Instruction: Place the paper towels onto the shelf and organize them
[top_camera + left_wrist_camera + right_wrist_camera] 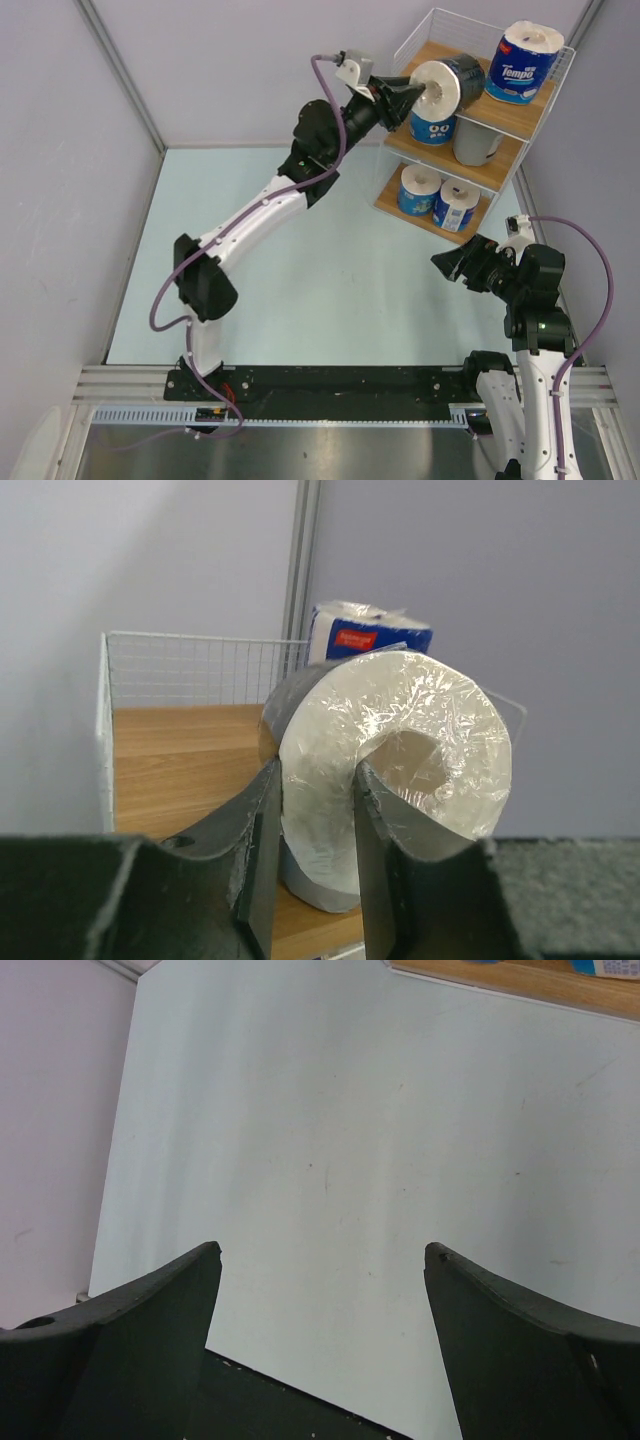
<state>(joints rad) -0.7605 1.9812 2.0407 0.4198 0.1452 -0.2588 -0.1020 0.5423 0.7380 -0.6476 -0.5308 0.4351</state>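
The left gripper (412, 97) reaches up to the top tier of the shelf (505, 112) and is pressed tight on the black-wrapped roll (443, 85). In the left wrist view its fingers (255, 850) pinch the wall of that roll (400, 740), one on the outer side and the other at the edge of the hollow core, with the white end face turned toward the camera. The roll lies on its side at the front left of the top board; whether it rests on the wood I cannot tell. A blue Tempo roll (522, 62) stands upright at the right of the same tier. On the middle tier a blue roll (432, 128) stands beside the grey roll (475, 142), and two blue rolls (437, 197) stand side by side on the bottom board. The right gripper (450, 265) hangs above the table (300, 270) just in front of the shelf, jaws spread wide and holding nothing
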